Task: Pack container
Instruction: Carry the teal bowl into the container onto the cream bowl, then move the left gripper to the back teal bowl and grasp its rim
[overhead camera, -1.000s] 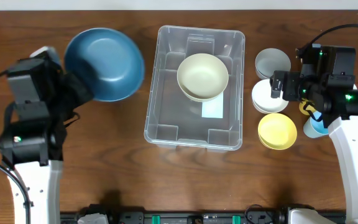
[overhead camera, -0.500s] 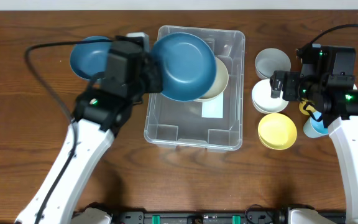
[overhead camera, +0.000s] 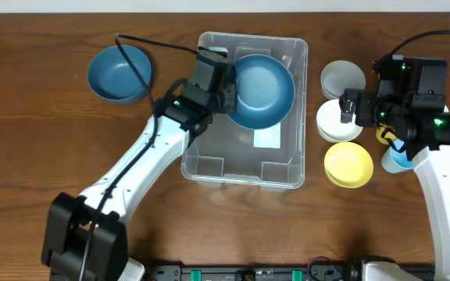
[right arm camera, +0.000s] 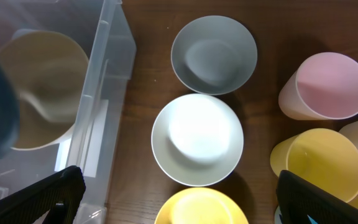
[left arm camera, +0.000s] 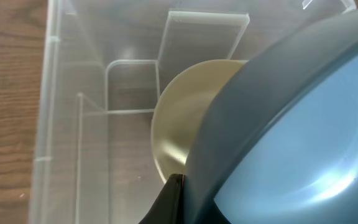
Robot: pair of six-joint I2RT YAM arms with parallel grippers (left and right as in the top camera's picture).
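The clear plastic container [overhead camera: 209, 148] sits mid-table. My left gripper [overhead camera: 226, 87] is shut on the rim of a large blue bowl [overhead camera: 264, 90] and holds it over the container's far half, above a cream bowl [left arm camera: 179, 124] that lies inside. In the left wrist view the blue bowl [left arm camera: 291, 130] fills the right side. My right gripper [right arm camera: 179, 199] is open and empty above a white bowl [right arm camera: 197, 140], to the right of the container [right arm camera: 114, 74].
A second blue bowl [overhead camera: 119, 72] sits at the far left. Right of the container are a grey bowl [overhead camera: 342, 78], the white bowl [overhead camera: 336, 122] and a yellow bowl [overhead camera: 348, 164]. Pink [right arm camera: 325, 87] and yellow [right arm camera: 319, 165] cups stand at the far right.
My left arm has swung right with the large blue bowl, from the table's left side to over the container and cream bowl. The right arm has not moved.
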